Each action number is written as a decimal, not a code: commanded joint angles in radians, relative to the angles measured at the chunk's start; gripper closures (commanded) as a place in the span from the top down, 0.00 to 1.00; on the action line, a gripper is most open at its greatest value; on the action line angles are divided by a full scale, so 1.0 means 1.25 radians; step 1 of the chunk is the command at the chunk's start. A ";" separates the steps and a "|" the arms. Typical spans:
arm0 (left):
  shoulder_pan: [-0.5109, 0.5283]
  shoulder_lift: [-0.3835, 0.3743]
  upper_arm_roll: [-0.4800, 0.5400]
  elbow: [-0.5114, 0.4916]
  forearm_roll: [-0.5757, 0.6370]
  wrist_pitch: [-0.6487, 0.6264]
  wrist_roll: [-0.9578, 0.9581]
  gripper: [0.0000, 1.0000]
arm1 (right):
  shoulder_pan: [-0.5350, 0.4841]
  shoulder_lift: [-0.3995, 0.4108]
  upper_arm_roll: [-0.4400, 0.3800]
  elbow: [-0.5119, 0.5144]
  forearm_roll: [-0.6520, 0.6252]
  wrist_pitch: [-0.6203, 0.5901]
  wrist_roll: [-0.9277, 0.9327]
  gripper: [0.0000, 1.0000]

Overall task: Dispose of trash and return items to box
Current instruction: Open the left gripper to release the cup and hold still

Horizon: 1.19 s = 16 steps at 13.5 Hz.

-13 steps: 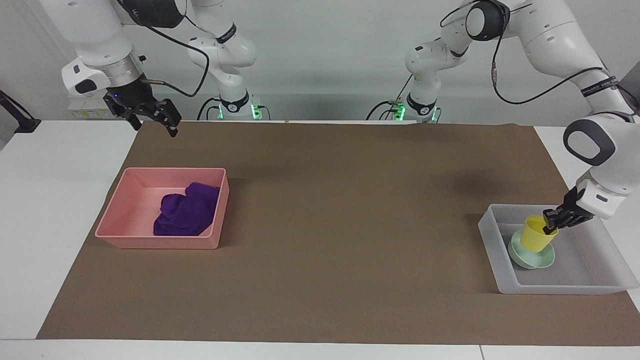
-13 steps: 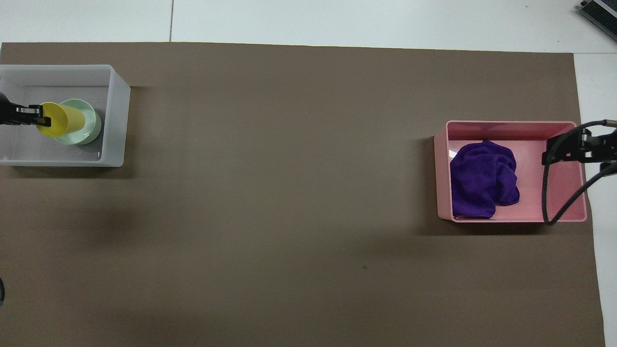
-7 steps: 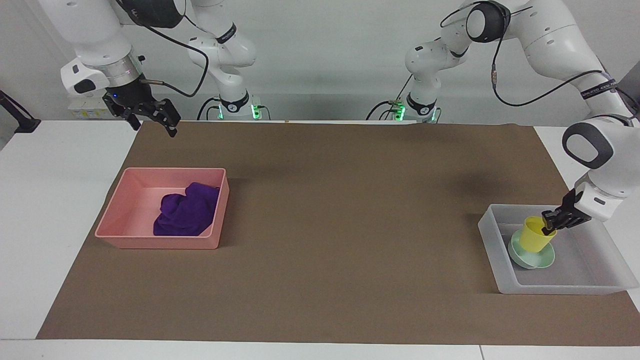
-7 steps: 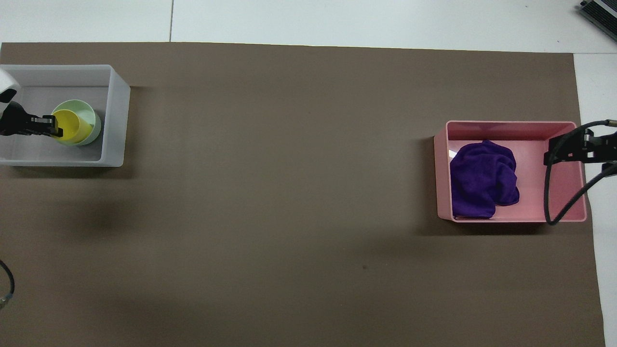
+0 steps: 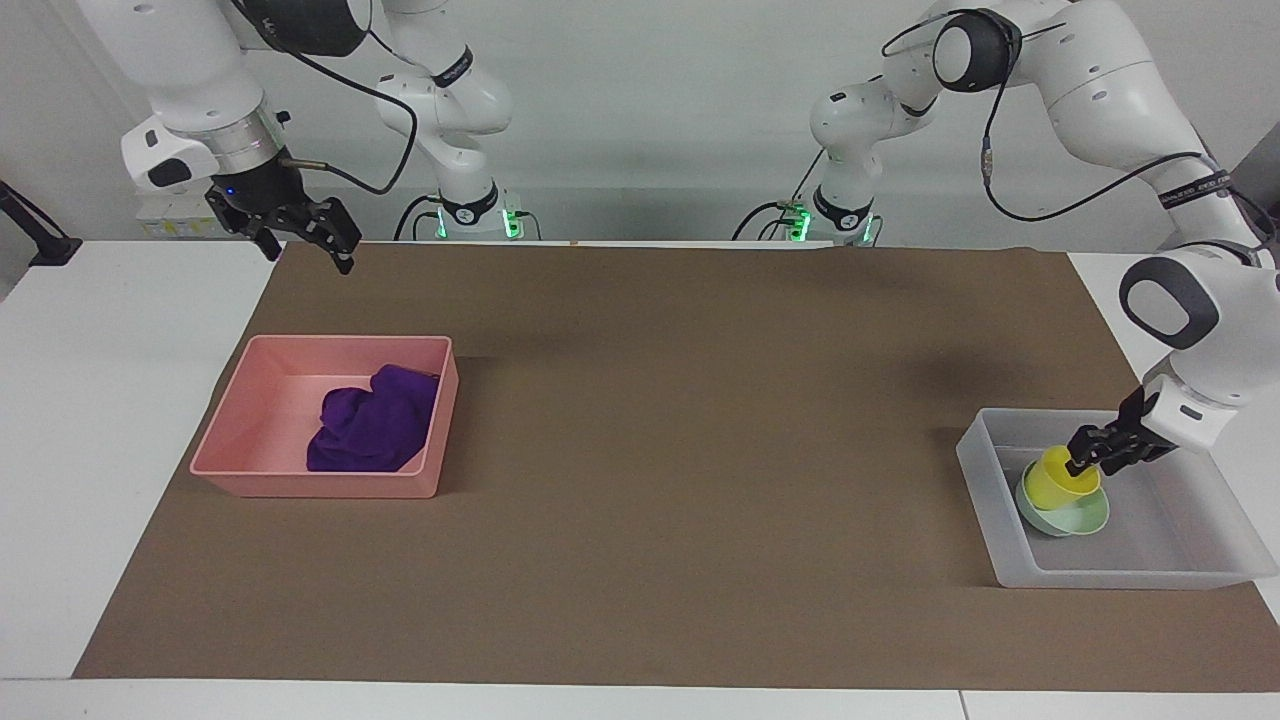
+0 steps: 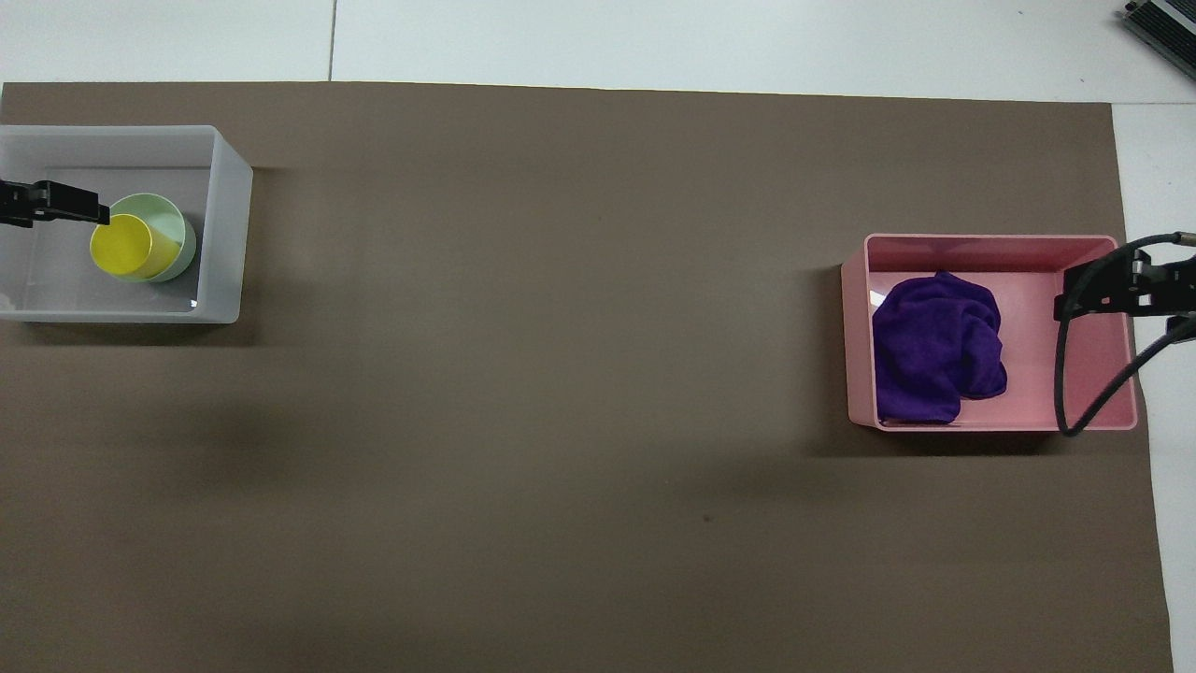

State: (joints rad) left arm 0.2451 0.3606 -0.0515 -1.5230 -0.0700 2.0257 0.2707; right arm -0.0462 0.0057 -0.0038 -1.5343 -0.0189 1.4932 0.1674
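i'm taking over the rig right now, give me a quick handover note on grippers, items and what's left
Left gripper: at the rim of the yellow cup, over the grey box; whether it grips the cup is unclear.
Right gripper: open, empty, waiting in the air near the pink tray, toward the right arm's end of the table.
Things: the cup sits in the green bowl, both inside the box. The purple cloth lies in the pink tray.
Done: cloth binned, bowl and cup in the box.
Left: probably only to make sure the cup is let go and pull the left arm clear.
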 commanded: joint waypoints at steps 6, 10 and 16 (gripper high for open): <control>-0.175 -0.180 -0.001 0.007 0.079 -0.253 -0.197 1.00 | -0.011 -0.019 0.001 -0.022 0.019 0.003 -0.025 1.00; -0.196 -0.242 -0.007 0.004 0.076 -0.324 -0.190 1.00 | -0.010 -0.019 0.001 -0.022 0.019 0.006 -0.025 1.00; -0.265 -0.301 0.040 -0.049 0.078 -0.376 -0.199 1.00 | -0.010 -0.019 0.001 -0.022 0.019 0.003 -0.025 1.00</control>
State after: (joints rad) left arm -0.0446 0.0271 -0.0364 -1.5358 0.0106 1.5586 0.0350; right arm -0.0462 0.0056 -0.0041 -1.5344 -0.0189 1.4932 0.1674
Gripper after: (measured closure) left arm 0.000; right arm 0.000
